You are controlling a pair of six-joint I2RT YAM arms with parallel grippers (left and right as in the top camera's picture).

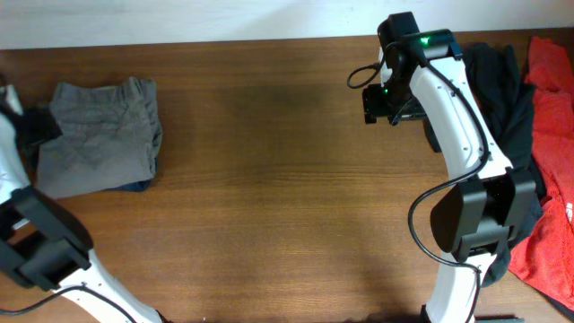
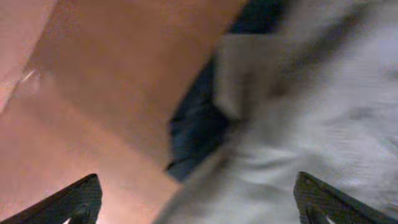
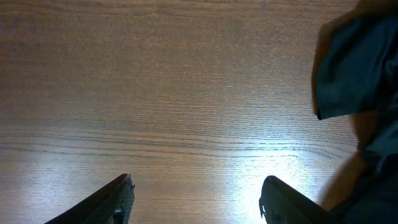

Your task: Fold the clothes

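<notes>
The clothes lie in two places. Grey-khaki trousers lie folded at the table's far left, with a dark navy piece peeking out from under them. My left gripper is at their left edge. In the left wrist view it stands open, fingertips far apart over the blurred grey cloth and the navy piece. My right gripper hovers at the back right, open over bare wood, with black cloth just to its right.
A pile of black garments and a red piece lies along the table's right edge, partly under the right arm. The brown wooden table ends at a white wall at the back.
</notes>
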